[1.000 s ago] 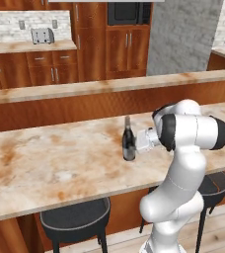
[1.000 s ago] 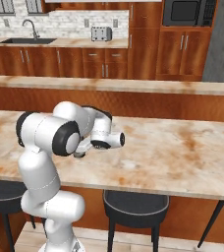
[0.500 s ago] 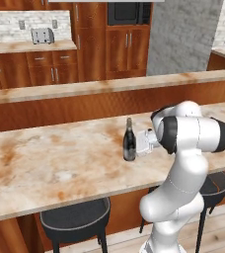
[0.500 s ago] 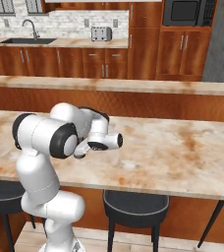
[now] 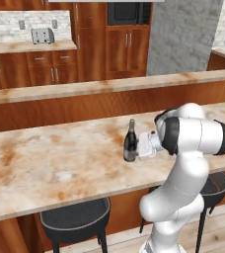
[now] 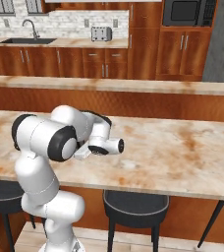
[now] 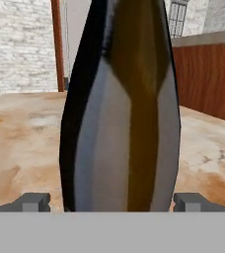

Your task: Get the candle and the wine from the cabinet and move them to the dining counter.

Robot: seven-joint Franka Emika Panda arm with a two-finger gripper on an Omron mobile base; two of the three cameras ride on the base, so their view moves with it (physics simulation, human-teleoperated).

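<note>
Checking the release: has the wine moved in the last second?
No. The wine stands upright at the same spot among the dining counter's stains.

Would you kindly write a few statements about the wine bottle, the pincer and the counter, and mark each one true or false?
1. The wine stands upright on the dining counter. True.
2. The pincer is clamped shut on the bottle. False: its fingertips stand wide apart on either side of the bottle, clear of the glass.
3. The bottle lies on its side. False: it is upright, neck up.
4. A toaster sits on the back counter. True.
5. Dark stools stand under the dining counter's near edge. True.
6. The candle stands beside the bottle. False: the counter around the bottle is bare.
</note>
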